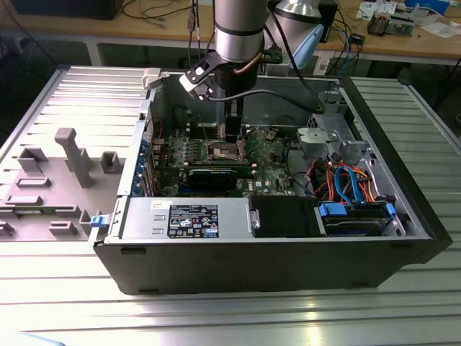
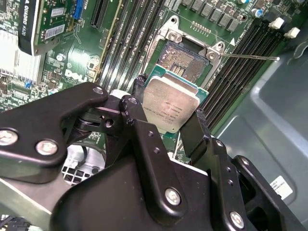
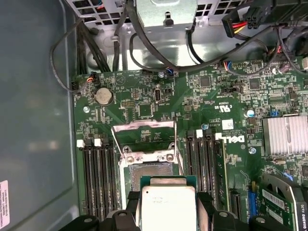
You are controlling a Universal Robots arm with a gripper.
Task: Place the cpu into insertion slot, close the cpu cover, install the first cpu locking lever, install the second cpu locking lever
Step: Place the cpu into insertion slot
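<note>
My gripper point(image 2: 169, 102) is shut on the cpu point(image 2: 172, 109), a small square chip with a silver-grey top, with one black finger on each of two opposite edges. In the exterior view the gripper point(image 1: 230, 134) reaches down into the open computer case, just above the board. The insertion slot point(image 2: 185, 60) lies open with its dark contact field bare. The cpu point(image 3: 167, 211) hangs over the slot's point(image 3: 149, 174) near edge, partly overlapping it. The cpu cover point(image 3: 143, 125), a shiny steel frame, stands swung up behind the slot. A thin locking lever point(image 2: 250, 57) sticks out beside the slot.
Black memory slots point(image 3: 98, 178) run along both sides of the socket. A long black graphics card point(image 1: 216, 175) lies close by, and a silver heat sink point(image 3: 284, 134) sits further along the board. Cables point(image 1: 346, 180) fill the case's right in the exterior view. The power supply point(image 1: 187, 216) lines the front wall.
</note>
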